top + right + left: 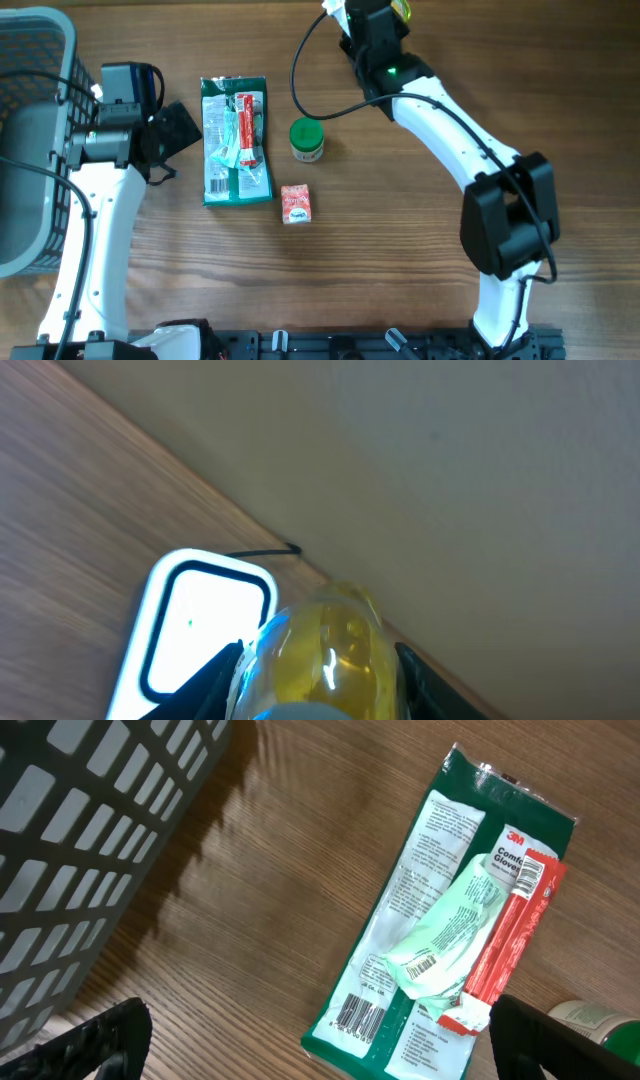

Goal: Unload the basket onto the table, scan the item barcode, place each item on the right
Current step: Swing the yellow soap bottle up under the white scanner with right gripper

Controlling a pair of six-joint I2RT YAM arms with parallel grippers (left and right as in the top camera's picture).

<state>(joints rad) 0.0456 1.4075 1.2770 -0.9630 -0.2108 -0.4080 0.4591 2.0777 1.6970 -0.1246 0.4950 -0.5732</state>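
**Step in hand:** approach to the item. No pick-up and no scan has been made yet.

**Item.** The glove package (236, 140) lies flat on the wooden table (400, 250), between the grey basket (40, 60) and the green-lidded jar (307, 140). A small red carton (296, 203) lies near its right-hand corner on the robot's side. A printed barcode (360, 1015) faces up near the package's lower-left corner, as the left wrist view shows it.

**Left gripper** (176, 135). It hovers just left of the package. The jaws stand fully apart and hold nothing. In the left wrist view its two fingers (95, 1042) sit at the bottom corners, with only table and the end of the package between them.

**Right gripper** (315, 670). It is clamped on the handheld scanner (330, 645) at the far edge of the table, well apart from the package. The lit scan window (200, 630) points at bare table. The black cable (300, 70) trails back toward the jar.

**Next move, as judged.** The barcode and the scan window must be brought face to face. There are two ways:
- swing the scanner over the upturned barcode, or
- pinch the package and lift it toward the scanner.

The package is thin and lies flush, so a pinch calls for catching an edge — a flat descent would likely slide off the film.
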